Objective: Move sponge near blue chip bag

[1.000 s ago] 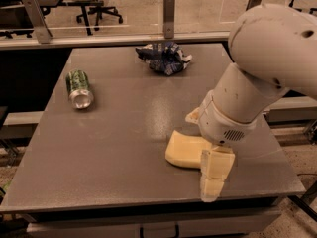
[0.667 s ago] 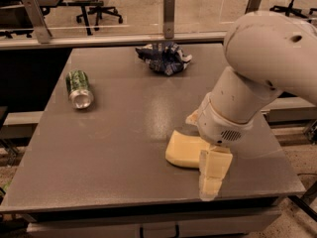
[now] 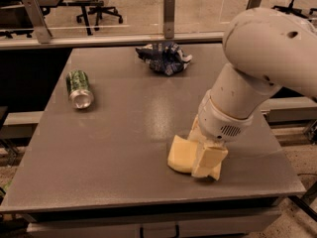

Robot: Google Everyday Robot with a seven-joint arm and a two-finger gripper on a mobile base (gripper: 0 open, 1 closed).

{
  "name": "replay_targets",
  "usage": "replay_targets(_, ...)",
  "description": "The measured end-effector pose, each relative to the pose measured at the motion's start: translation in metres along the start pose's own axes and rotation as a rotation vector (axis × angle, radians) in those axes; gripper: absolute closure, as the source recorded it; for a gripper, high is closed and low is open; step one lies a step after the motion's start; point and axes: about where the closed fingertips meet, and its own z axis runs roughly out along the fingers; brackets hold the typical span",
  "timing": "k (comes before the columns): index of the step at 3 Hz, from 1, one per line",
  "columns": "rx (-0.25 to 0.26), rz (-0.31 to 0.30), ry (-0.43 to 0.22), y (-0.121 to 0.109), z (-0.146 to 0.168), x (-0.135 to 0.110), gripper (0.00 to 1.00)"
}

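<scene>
**Hand (image 3: 204, 155) has slid in onto the sponge (image 3: 180, 155)**

Now the hand sits on the sponge's right end, touching it. I cannot tell if it is pinching. The sponge lies flat at the front right of the worktop (image 3: 124, 148), its long way partly hidden. The blue chip bag (image 3: 165, 57) is well apart, at the back. A green can (image 3: 79, 88) lies on its side, far left.

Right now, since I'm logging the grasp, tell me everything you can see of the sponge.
The sponge is a pale yellow, thick foam block lying flat on the grey table, toward its front edge. The gripper is down against the sponge's right side and hides that part. The chip bag lies far behind, apart.
</scene>
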Motion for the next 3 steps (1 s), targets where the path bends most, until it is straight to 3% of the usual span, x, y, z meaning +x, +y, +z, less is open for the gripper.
replay_targets(1, 0.026, 0.026, 0.019, -0.013, -0.018, 0.002, 0.72)
replay_targets(2, 0.078, 0.058, 0.04, -0.058, -0.051, 0.002, 1.0)
replay_targets(3, 0.11, 0.089, 0.019, -0.098, -0.068, 0.003, 1.0)
